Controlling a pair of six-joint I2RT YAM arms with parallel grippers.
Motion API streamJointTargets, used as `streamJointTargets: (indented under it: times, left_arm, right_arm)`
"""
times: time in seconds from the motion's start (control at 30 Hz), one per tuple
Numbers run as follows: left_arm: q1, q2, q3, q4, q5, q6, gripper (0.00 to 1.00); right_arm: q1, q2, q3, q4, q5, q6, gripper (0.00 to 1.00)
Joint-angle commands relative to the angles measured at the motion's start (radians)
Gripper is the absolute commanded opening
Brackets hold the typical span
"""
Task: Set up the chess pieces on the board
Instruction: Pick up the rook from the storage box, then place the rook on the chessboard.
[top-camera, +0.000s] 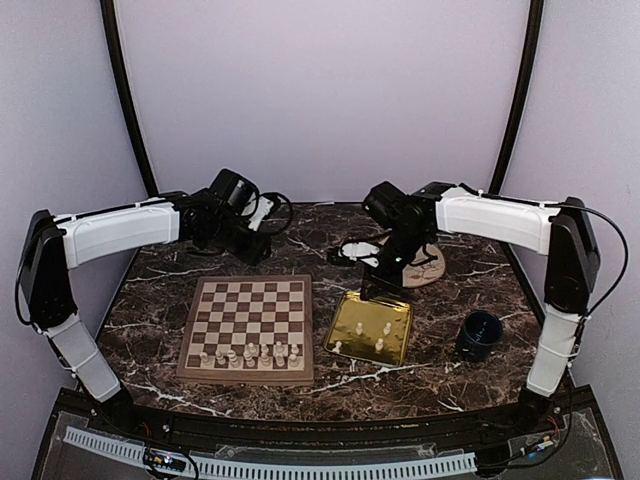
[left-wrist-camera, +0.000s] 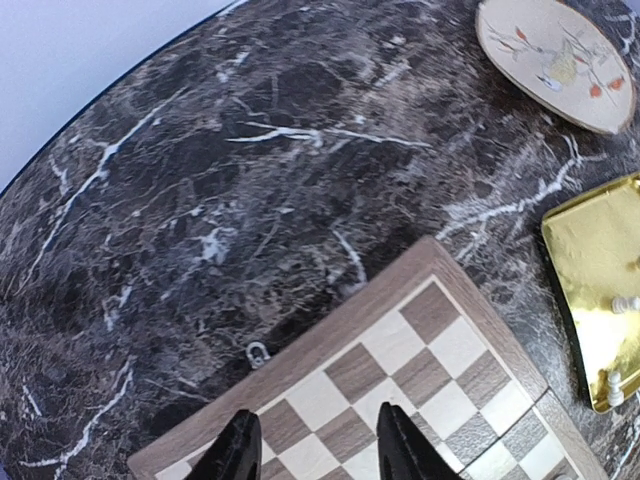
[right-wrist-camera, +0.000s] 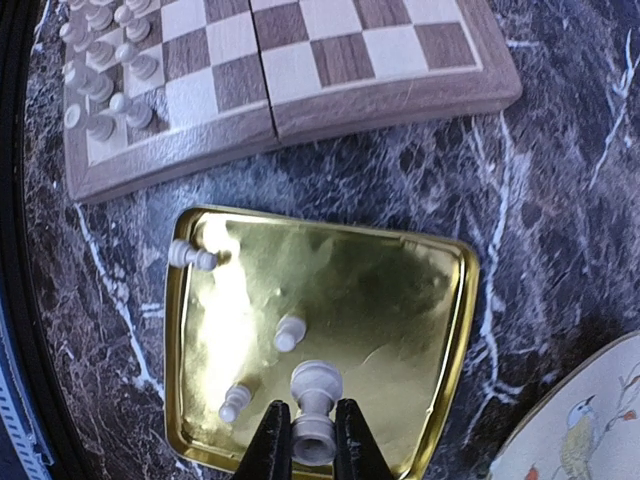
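Right wrist, right hand (right-wrist-camera: 310, 432) clamped on white piece (right-wrist-camera: 316, 385), four pieces (right-wrist-camera: 290, 332) close in gold tray (right-wrist-camera: 420, 300), left hand (left-wrist-camera: 315, 432) apart

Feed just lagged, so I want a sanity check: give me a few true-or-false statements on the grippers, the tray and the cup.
1. The right gripper is shut on a white chess piece over the gold tray. True.
2. The left gripper holds a piece. False: it is open and empty, by the chessboard's far edge.
3. Four loose pieces are in the tray. True.
4. The blue cup stands on the chessboard. False: it stands on the marble table, right of the tray.
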Motion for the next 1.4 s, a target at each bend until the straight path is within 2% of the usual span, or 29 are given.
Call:
streamJointTargets:
  times: [0.0,0.3,0.47,0.8,0.87,0.97,1.2,1.37]
  left_arm:
    - [0.078,-0.103,-0.027,0.016,-0.018,-0.073,0.42]
    - [0.113,-0.167,-0.046,0.036,-0.019,-0.072,0.43]
    - [0.121,-0.187,-0.049,0.036,-0.037,-0.069,0.43]
    - [0.124,-0.194,-0.048,0.033,-0.019,-0.069,0.43]
    - [0.125,-0.19,-0.049,0.029,-0.014,-0.069,0.43]
    - [0.125,-0.179,-0.044,0.023,-0.009,-0.068,0.43]
    - [0.124,-0.158,-0.043,0.024,0.022,-0.051,0.43]
    - [0.124,-0.134,-0.043,0.036,0.146,-0.018,0.43]
  right_arm:
    - [0.072,0.105,0.157,-0.018,0.111,0.038,0.08]
    - [0.195,0.369,0.517,-0.112,0.131,0.044,0.09]
    - [0.243,0.468,0.616,-0.148,0.123,0.035,0.09]
    - [0.284,0.528,0.625,-0.151,0.112,0.036,0.12]
    - [0.286,0.531,0.624,-0.148,0.112,0.039,0.15]
    - [0.285,0.52,0.628,-0.142,0.143,0.045,0.26]
    - [0.257,0.378,0.565,-0.113,0.178,0.045,0.34]
    - [0.166,0.226,0.441,-0.091,0.15,0.055,0.35]
